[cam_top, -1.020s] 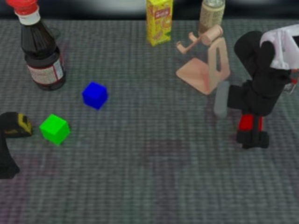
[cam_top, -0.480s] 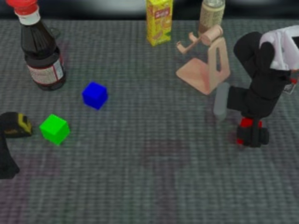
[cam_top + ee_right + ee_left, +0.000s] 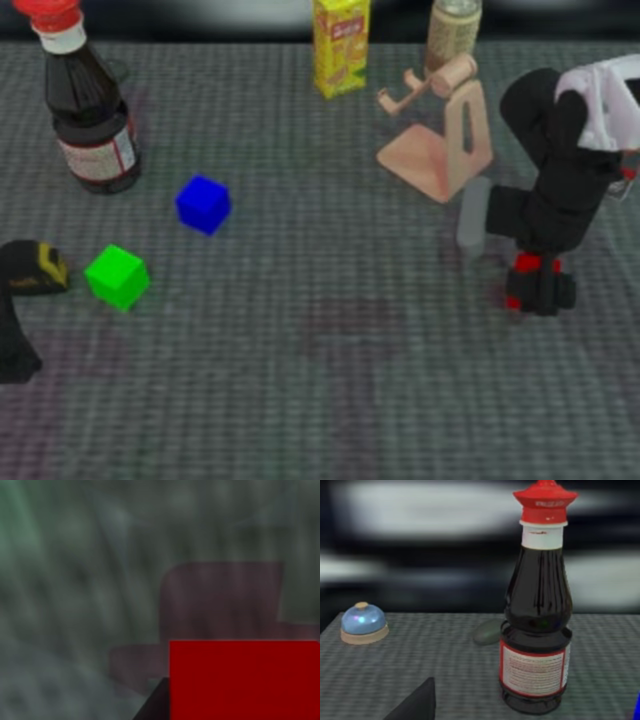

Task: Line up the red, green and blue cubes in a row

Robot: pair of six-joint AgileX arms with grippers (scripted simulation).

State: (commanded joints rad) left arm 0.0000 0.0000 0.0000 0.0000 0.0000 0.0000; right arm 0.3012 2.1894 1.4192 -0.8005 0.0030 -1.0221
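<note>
right gripper (image 3: 538,290): down low over the right side of the table, fingers pressed against the sides of the red cube, so it's clamped on it
red cube (image 3: 528,264): mostly buried under the right gripper in the top view, only slivers of red peeking out; in the right wrist view it fills a big corner of the shot (image 3: 244,679), hard to say if it's resting on the mat or just off it
green cube (image 3: 117,276): sitting on the left side of the table, right beside the left arm's dark end
blue cube (image 3: 203,204): also on the left, a bit further back and to the right of the green one, not touching it
left gripper (image 3: 28,268): parked at the left edge of the table near the green cube; can't tell whether the fingers are apart or together
soy sauce bottle (image 3: 85,110): dark with a red cap, back left corner, upright; looms large in the left wrist view (image 3: 538,625)
yellow carton (image 3: 341,45): standing at the back middle
pink stand (image 3: 440,140): back right, just behind the right arm
jar (image 3: 453,30): at the back edge behind the pink stand
bell (image 3: 363,624): little blue dome, only shows in the left wrist view, well away from the bottle
table (image 3: 330,400): grey woven mat surface
</note>
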